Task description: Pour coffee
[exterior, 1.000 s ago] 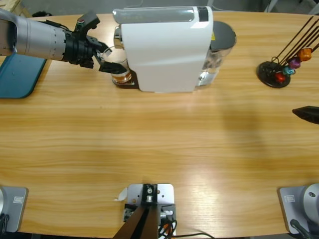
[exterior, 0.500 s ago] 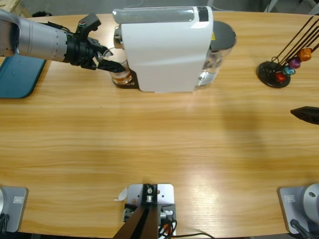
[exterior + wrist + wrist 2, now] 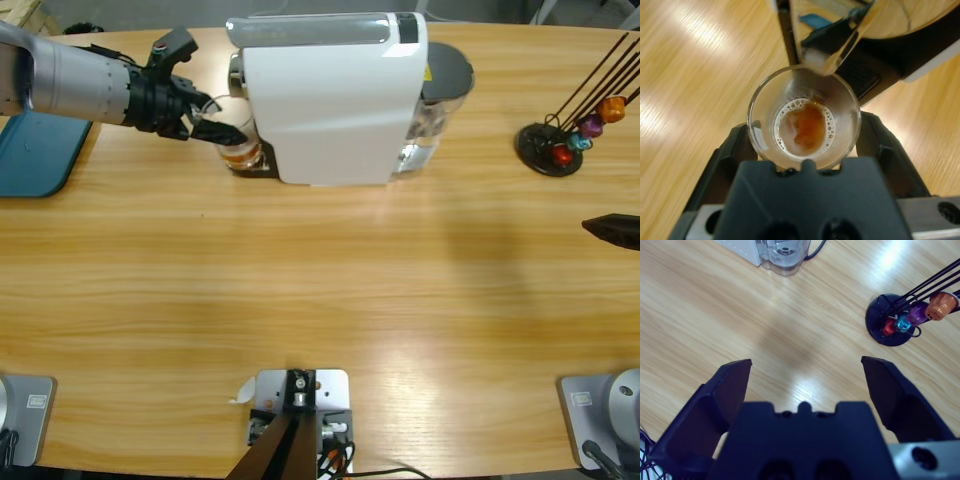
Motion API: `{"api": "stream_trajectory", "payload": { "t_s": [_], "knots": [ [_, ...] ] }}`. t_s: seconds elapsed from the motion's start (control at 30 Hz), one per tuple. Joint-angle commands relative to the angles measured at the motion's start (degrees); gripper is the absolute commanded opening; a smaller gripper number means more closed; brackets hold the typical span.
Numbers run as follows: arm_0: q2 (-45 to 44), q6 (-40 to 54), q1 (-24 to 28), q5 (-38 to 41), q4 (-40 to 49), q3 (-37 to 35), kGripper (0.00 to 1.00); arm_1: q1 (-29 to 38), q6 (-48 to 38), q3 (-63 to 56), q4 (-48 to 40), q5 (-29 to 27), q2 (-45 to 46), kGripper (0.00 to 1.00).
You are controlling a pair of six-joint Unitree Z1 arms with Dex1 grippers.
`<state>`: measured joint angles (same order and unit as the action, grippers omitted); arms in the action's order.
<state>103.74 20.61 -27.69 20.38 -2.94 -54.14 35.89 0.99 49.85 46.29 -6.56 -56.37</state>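
Left tool [image 3: 805, 150] clamps the glass [image 3: 804, 117] under the machine [image 3: 330, 95] at 11 o'clock; coffee [image 3: 805, 127] inside, pouring done; right tool [image 3: 805, 385] gapes idle

Left arm [image 3: 75, 80]: silver-grey tube, black wrist.
Left gripper [image 3: 218, 132]: black jaws.
Right gripper [image 3: 807, 382]: black jaws, black body, silver base.
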Motion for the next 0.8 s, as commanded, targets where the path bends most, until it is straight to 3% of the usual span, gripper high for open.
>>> {"api": "stream_trajectory", "payload": {
  "t_s": [0.03, 0.37, 0.8],
  "knots": [
    [-6.18, -0.92, 2.18, -2.6, -0.58, 4.06, 0.0, 0.41, -0.46, -0.72, 0.58, -0.73, -0.07, 1.0],
    [-17.5, -9.08, 10.64, -9.54, 0.07, 11.06, 0.0, 0.41, -0.38, -0.95, 0.56, -0.73, 1.11, 1.0],
    [-27.25, -15.88, 24.7, -26.87, 6.84, 16.86, 0.0, 0.41, -0.38, -1.41, 0.3, -0.73, 3.2, 1.0]
  ]
}}
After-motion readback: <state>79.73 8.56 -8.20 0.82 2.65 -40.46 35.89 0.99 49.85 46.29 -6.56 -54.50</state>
